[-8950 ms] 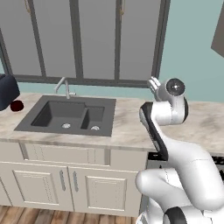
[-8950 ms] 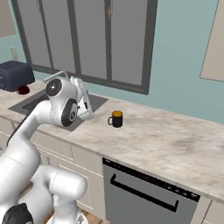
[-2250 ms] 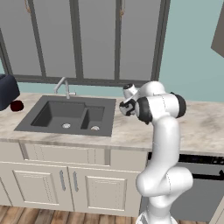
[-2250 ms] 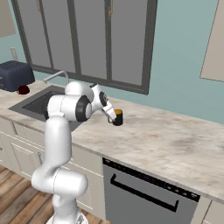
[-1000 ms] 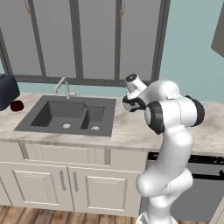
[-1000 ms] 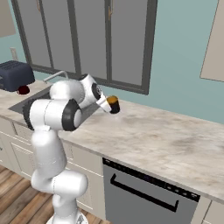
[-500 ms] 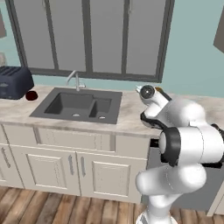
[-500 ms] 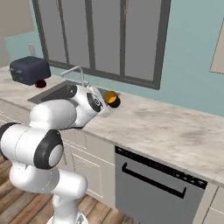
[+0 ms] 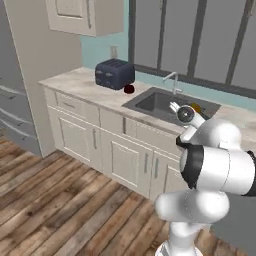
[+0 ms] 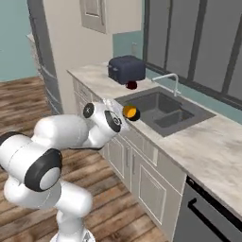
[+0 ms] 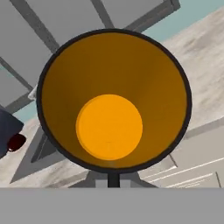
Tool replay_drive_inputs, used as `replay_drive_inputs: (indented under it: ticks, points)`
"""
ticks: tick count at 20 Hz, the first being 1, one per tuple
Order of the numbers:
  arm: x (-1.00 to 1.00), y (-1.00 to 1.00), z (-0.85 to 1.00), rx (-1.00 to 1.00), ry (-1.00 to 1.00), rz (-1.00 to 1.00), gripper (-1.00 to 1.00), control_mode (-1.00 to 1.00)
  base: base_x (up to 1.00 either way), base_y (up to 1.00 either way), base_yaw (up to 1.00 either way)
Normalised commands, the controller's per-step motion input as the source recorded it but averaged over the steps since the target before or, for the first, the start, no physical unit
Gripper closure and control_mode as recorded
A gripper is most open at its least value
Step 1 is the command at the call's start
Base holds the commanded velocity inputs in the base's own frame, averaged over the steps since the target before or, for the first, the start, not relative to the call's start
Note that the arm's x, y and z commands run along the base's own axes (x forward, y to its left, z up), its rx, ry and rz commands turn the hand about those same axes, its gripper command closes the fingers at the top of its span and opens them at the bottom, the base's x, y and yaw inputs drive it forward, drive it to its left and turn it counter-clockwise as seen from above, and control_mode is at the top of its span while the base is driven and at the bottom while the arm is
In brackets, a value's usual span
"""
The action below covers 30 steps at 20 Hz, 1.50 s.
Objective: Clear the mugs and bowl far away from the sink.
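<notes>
The orange mug [image 11: 111, 100] fills the hand view, its open mouth facing the camera, and my gripper [image 11: 113, 178] is shut on its handle. From the right base view the same orange mug [image 10: 130, 112] hangs in the air at the counter's front edge, before the dark sink [image 10: 163, 108]; it also peeks past my arm as the orange mug [image 9: 196, 107]. The maroon mug [image 9: 129, 89] stands on the counter between the toaster and the sink [image 9: 167, 102], seen again as the maroon mug [image 10: 132, 85]. The bowl is out of view.
A navy toaster [image 9: 114, 73] sits left of the sink, and a curved faucet [image 10: 172, 80] rises behind the basins. A dishwasher [image 10: 208, 212] sits under the counter on the right. An upper cabinet [image 9: 85, 15] hangs over the counter's left end. Wooden floor [image 9: 55, 200] lies open before the cabinets.
The whole picture has shifted, so the base has turned to the left. The gripper stays shut on the orange mug, which it carries with it.
</notes>
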Motion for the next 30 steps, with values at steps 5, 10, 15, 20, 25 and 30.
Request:
replay_drive_inputs:
  ticks: [5,10,15,20,25,30]
  points:
    - [0.00,0.00,0.00,0.00,0.00,0.00,1.00,1.00,-0.25,0.00,0.88]
    - [0.00,0.00,0.00,0.00,0.00,0.00,1.00,1.00,-0.08,0.00,0.93]
    - [0.00,0.00,0.00,0.00,0.00,0.00,1.00,1.00,0.00,0.02,0.95]
    - [0.00,0.00,0.00,0.00,0.00,0.00,1.00,1.00,0.00,0.02,0.95]
    - [0.00,0.00,0.00,0.00,0.00,0.00,1.00,1.00,0.00,0.08,0.94]
    - [0.00,0.00,0.00,0.00,0.00,0.00,1.00,1.00,0.15,0.15,0.81]
